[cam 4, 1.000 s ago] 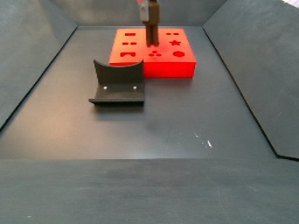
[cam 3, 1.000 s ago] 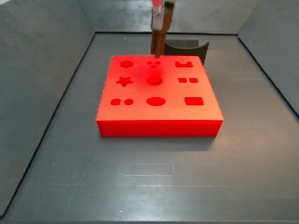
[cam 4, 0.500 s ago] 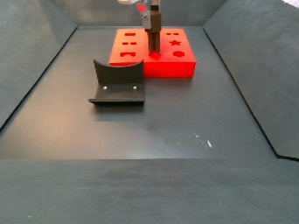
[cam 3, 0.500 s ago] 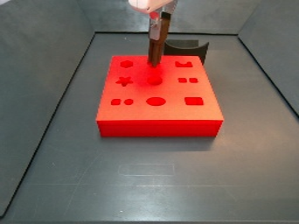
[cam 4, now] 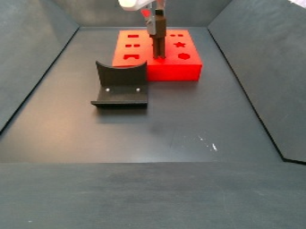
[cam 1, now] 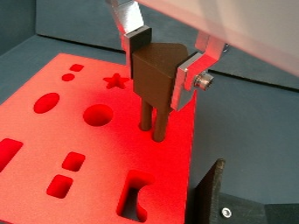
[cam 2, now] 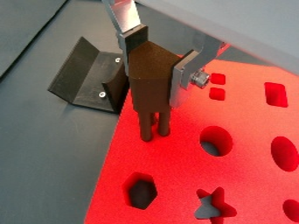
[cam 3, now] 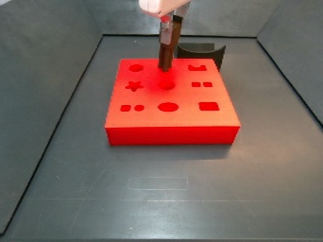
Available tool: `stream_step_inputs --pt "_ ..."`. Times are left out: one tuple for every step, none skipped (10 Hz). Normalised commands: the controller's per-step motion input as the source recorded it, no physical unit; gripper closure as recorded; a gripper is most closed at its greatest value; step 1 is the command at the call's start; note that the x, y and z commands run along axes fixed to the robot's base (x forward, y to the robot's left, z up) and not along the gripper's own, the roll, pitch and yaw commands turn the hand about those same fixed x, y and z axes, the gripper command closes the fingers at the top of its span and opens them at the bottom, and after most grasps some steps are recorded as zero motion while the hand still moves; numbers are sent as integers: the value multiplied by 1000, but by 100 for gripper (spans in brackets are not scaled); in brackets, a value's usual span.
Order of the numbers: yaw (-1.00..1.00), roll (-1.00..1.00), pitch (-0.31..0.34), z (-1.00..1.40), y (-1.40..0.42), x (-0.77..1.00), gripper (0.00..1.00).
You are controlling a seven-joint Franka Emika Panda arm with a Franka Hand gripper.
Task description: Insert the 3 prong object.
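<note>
My gripper (cam 1: 162, 63) is shut on the 3 prong object (cam 1: 156, 80), a brown piece with narrow rods pointing down. It holds the piece upright over the far part of the red block (cam 1: 70, 131). The rod tips meet the block's top face between the other cut-out holes; how deep they sit I cannot tell. The same grip shows in a wrist view, gripper (cam 2: 158, 59) on the piece (cam 2: 149, 92) above the block (cam 2: 233, 175). In both side views the piece (cam 3: 167, 47) (cam 4: 156, 36) stands on the red block (cam 3: 171, 118) (cam 4: 180, 67) under the gripper (cam 3: 167, 19) (cam 4: 153, 11).
The dark fixture (cam 3: 202, 49) (cam 4: 120, 85) stands on the grey floor beside the red block; it also shows in both wrist views (cam 1: 239, 201) (cam 2: 87, 74). Grey walls (cam 3: 51, 57) close in the floor on the sides.
The gripper has come down a little with the piece in it, bringing the rod tips onto the block's top. In the last half second it has barely moved.
</note>
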Motion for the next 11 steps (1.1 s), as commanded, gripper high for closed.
stream_step_inputs --pt "0 0 0 -54 0 0 100" --pt "0 29 0 -226 -54 0 100" --pt "0 89 -7 -494 -189 49 100" --pt "-20 96 -19 -634 -194 114 100" --pt "-74 77 -27 -637 -191 211 100" --pt "-106 77 -4 -589 -134 306 100" --pt "-123 87 0 -566 -91 329 100" --pt "-140 124 0 -694 -89 326 100" --pt "-160 174 0 -760 -80 131 100" --pt "-123 137 0 -577 -20 3 100" --pt "0 0 0 0 0 0 100"
